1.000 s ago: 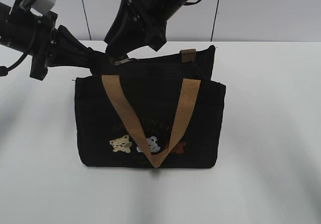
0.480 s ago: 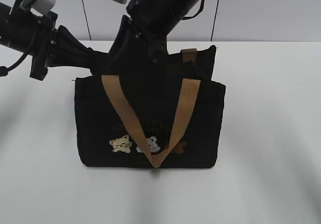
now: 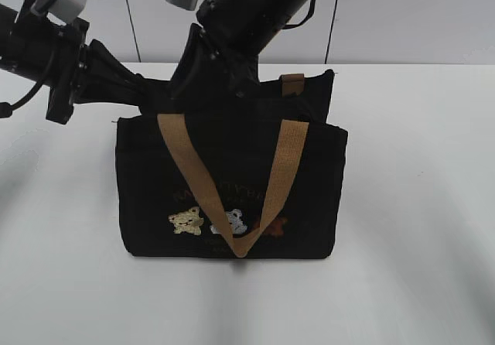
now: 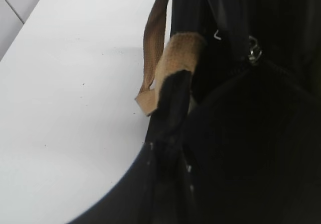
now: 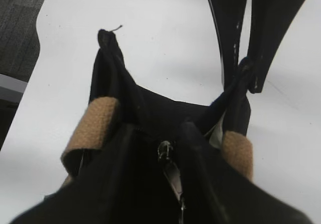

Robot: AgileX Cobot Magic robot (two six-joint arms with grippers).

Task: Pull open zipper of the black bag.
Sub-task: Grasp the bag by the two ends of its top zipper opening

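The black bag stands upright on the white table, its tan handles hanging down the front. My left gripper comes in from the left and is shut on the bag's upper left end; the right wrist view shows its fingers meeting on that fabric corner. My right gripper reaches down onto the bag's top edge. Its two dark fingers stand apart on either side of the zipper's silver pull tab, which lies in the gap. The pull also shows in the left wrist view.
Only white tabletop surrounds the bag, with a pale panelled wall behind. A dark floor lies past the table's edge in the right wrist view. A tan strap end hangs beside the bag.
My right gripper has come down and slightly right onto the bag's top, and its jaws have widened a little. The left gripper and the bag have stayed put.
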